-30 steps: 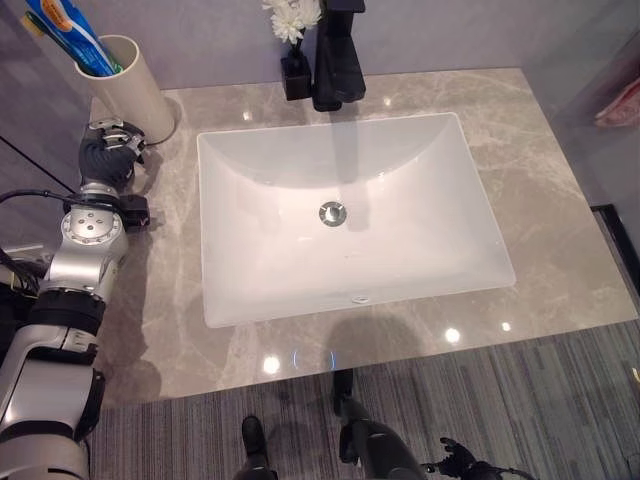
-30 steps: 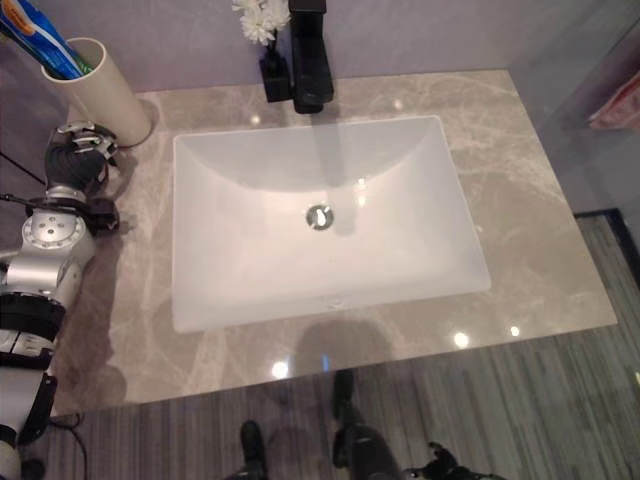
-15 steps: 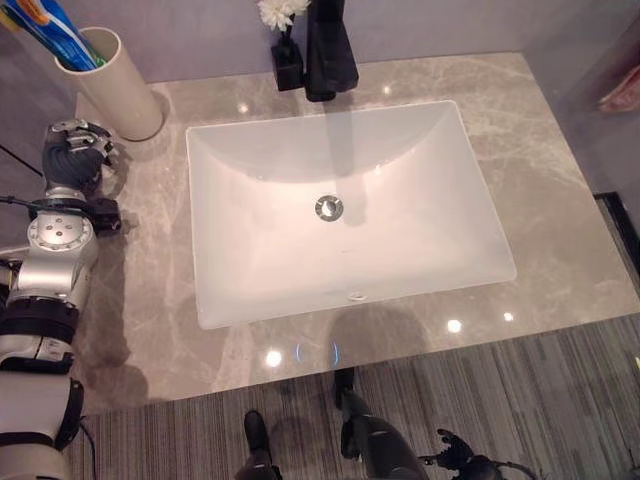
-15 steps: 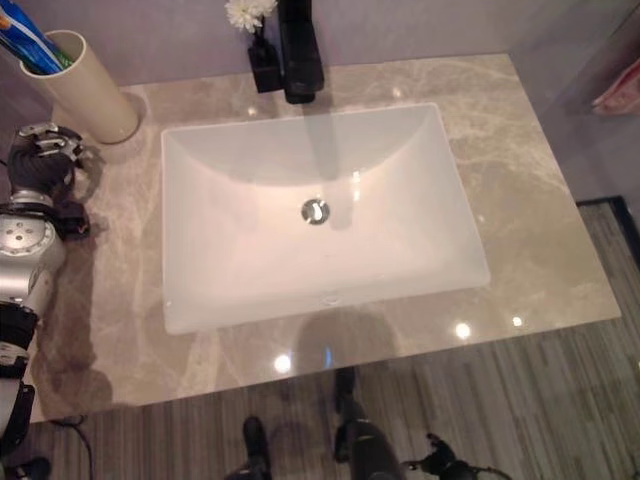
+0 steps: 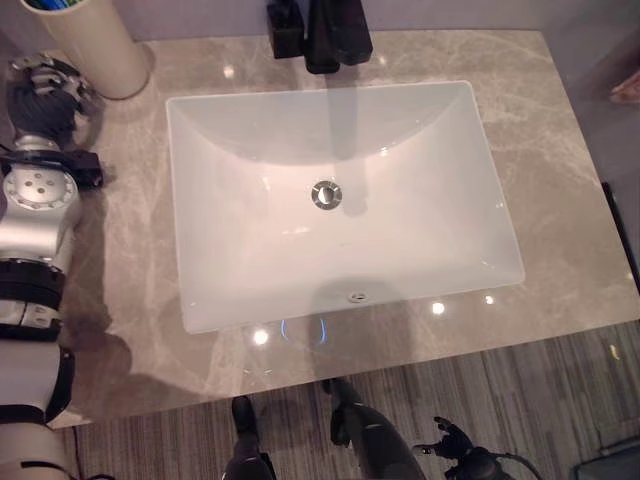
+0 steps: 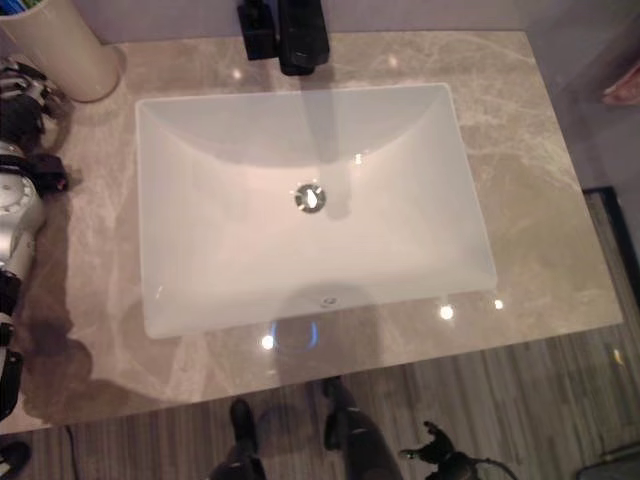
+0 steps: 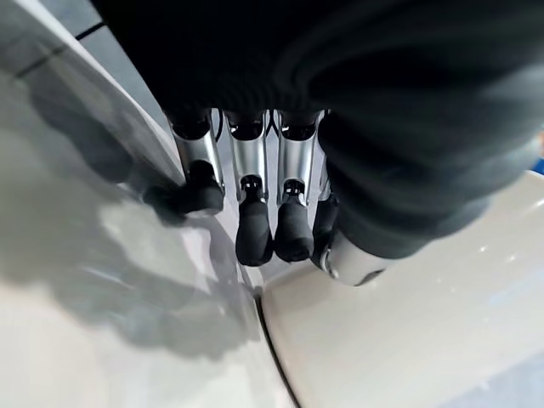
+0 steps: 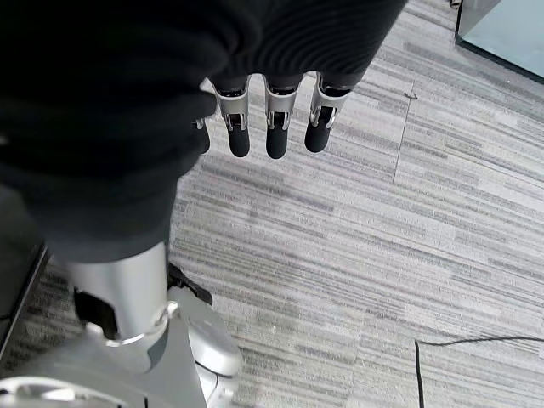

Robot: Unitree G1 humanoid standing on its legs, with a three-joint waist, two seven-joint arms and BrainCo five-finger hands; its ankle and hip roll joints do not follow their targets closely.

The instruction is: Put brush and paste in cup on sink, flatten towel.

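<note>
A grey marble-patterned counter surface (image 5: 560, 200) carried a white rectangular sunken basin (image 5: 340, 200) with a round metal drain (image 5: 326, 195) at its centre. At the far edge, behind the basin, stood a black faucet (image 5: 338, 35), with a small black vase (image 5: 285, 28) just beside it on the left.

In the far left corner of the surface stood a tall cream cylindrical cup (image 5: 85, 45); a blue item (image 5: 50, 4) showed at its mouth, cut off by the frame edge, so whether it was the brush or the paste could not be told.

The left hand (image 5: 40, 95) lay over the left part of the surface, just in front of the cup. In the left wrist view, the left hand's fingers (image 7: 255, 229) were curled nearly closed, holding nothing, with the pale curved wall of the cup near their tips; whether they touched it could not be told.

The right hand (image 6: 432, 445) hung low in front of the counter, above a grey striped floor (image 8: 408, 238). In the right wrist view, its fingers (image 8: 272, 127) were straight and empty.
</note>
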